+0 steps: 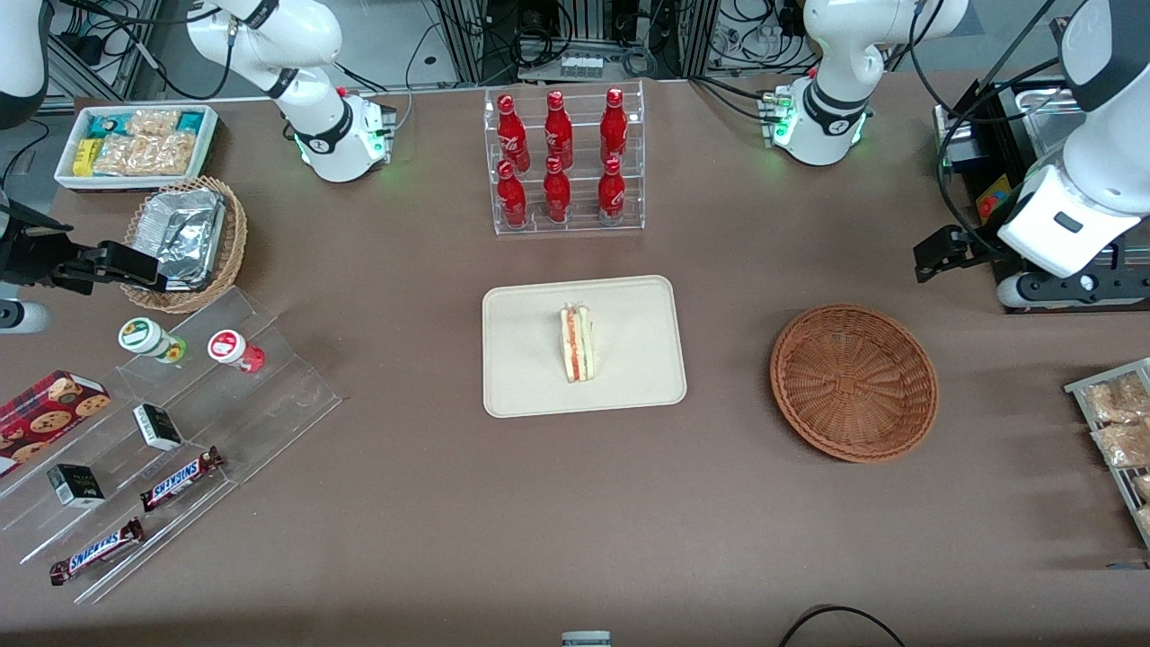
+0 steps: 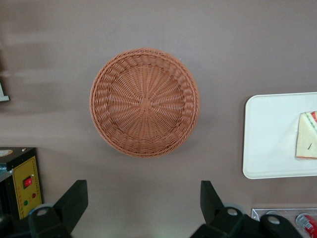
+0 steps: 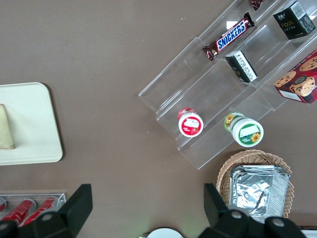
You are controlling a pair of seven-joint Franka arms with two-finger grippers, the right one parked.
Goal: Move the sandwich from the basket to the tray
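Sandwich (image 1: 579,342), a small triangular wedge of pale bread with red, pink and green filling along its cut edge, stands on the flat cream-beige rectangular tray (image 1: 530,377), so the placing looks done.
It is likely light, soft and easily crushed, with layers that could slide apart; the safest hold would be a gentle pinch across the two flat bread faces, low on the wedge. The round reddish-brown woven wicker basket (image 1: 853,382) lies empty, toward the working arm's end of the table, its ribbed weave stiff and rough beside the smooth, low-rimmed tray. The left arm's gripper (image 2: 143,201) hangs above the table near the basket, jaws spread wide and holding nothing.
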